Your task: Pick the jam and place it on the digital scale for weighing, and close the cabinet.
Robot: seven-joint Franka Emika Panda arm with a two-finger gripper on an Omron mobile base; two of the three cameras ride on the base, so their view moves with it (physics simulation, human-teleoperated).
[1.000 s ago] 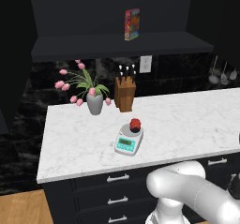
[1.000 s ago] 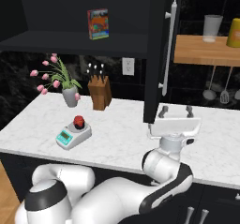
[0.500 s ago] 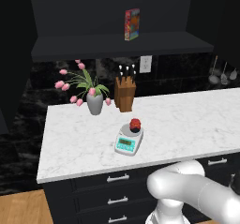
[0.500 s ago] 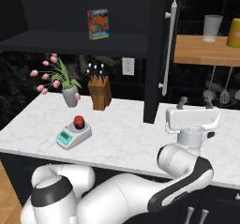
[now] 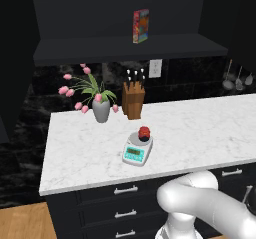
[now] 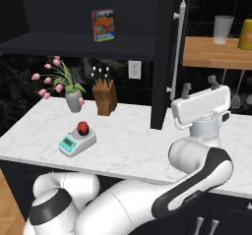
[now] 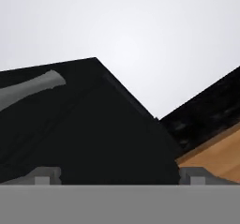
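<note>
Toward the back left corner of the white marble countertop (image 5: 90, 153) stands a grey vase of pink tulips (image 5: 100, 108), with a wooden knife block (image 5: 133, 99) just beside it on the right, both close to the black backsplash. Nearer the front edge, a little right of the knife block, sits the digital scale (image 5: 136, 150), its teal panel facing the front edge. The jam (image 5: 144, 133) stands upright on the scale's round plate. Above, on the dark shelf of the cabinet (image 6: 74, 13), a colourful red box (image 5: 141, 26) stands upright. In the right base view the cabinet door (image 6: 165, 67) swings out edge-on over the countertop, its long silver bar handle (image 6: 176, 49) facing right. Just right of that door the gripper (image 6: 199, 84) points upward, fingers (image 6: 186, 88) set apart and nothing between them. In the hand view the black door (image 7: 89, 134) and its handle (image 7: 33, 87) lie ahead of the fingertips. Further right a wooden shelf (image 6: 216, 57) carries a pale cup (image 6: 223, 30) and a yellow container (image 6: 245, 34).
</note>
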